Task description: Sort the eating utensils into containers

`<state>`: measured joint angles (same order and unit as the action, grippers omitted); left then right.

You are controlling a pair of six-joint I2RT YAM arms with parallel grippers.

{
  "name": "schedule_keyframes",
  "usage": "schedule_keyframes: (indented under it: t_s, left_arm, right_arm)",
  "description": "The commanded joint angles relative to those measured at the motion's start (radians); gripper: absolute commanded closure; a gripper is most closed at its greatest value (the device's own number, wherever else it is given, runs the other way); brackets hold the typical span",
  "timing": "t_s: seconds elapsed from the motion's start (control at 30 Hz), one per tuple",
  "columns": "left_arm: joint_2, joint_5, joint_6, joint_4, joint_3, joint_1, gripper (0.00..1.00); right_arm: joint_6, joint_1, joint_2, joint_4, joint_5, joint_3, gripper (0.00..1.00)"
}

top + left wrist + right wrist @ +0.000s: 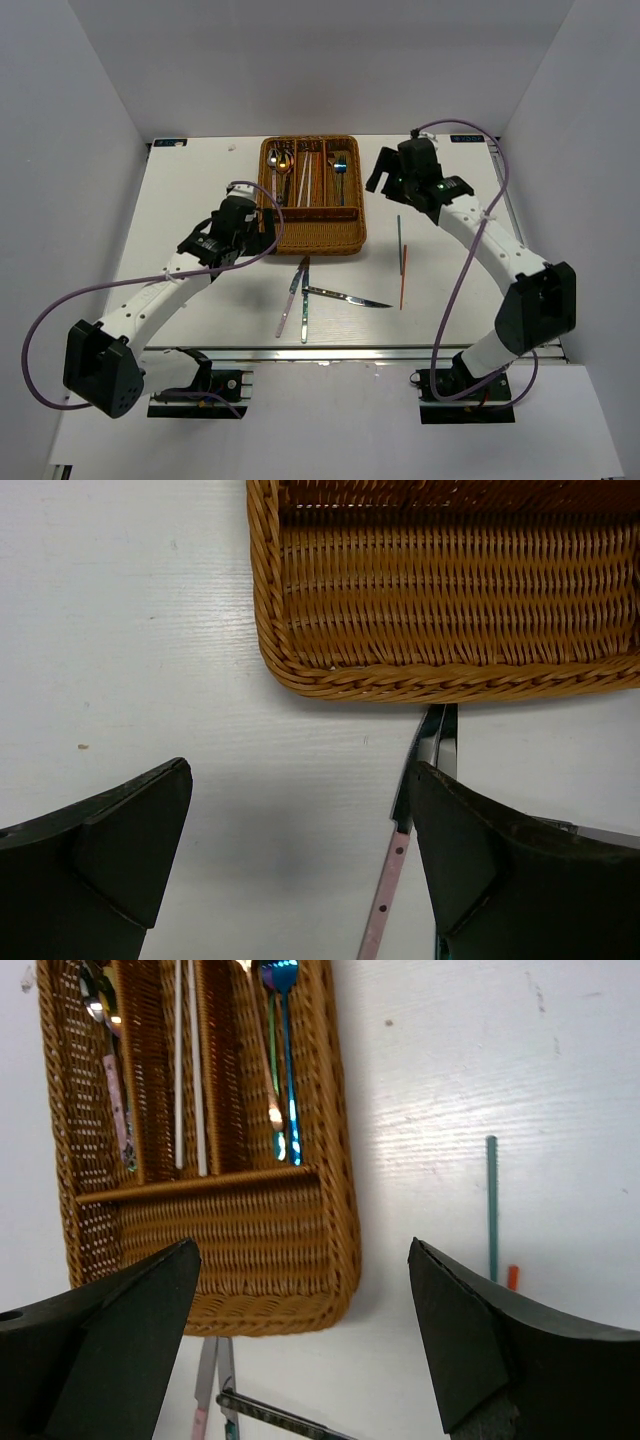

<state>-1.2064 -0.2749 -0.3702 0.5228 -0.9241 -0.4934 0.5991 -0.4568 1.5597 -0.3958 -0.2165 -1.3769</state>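
Note:
The brown wicker tray (311, 239) stands at the back middle. Its long slots hold spoons (280, 163), white chopsticks (305, 182) and forks (339, 165). Near of it lie a pink-handled knife (289, 301), a second knife (304, 300) and a dark knife (347, 296). A green chopstick (399, 234) and a red one (403, 279) lie to the right. My left gripper (262, 228) hovers open by the tray's near left corner (300, 670), with the pink-handled knife (393, 882) beside its right finger. My right gripper (385, 180) hangs open between tray (335, 1220) and green chopstick (492, 1210).
White walls close the table on the left, right and back. Purple cables loop off both arms. The table's near edge carries a metal rail (330, 351) between the two arm bases.

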Motion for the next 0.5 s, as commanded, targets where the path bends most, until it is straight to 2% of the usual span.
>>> schedule_keyframes:
  t_s: [0.0,0.17,0.3,0.47]
  left_arm:
    - [0.015,0.052,-0.003,-0.007,-0.015,-0.004,0.02]
    - [0.027,0.026,-0.003,-0.001,-0.021,-0.004,0.02]
    - [0.083,-0.07,0.002,0.008,-0.012,-0.004,0.02]
    - [0.142,-0.087,-0.004,0.0,0.001,-0.004,0.02]
  right_arm:
    - [0.004,0.0,-0.095,0.001,-0.04,0.07,0.11]
    - [-0.024,0.0,-0.147,-0.003,-0.063,0.133,0.11]
    - [-0.025,0.0,-0.133,-0.031,-0.041,0.105,0.11]
    - [0.002,0.0,-0.153,-0.052,-0.04,0.111,0.11]
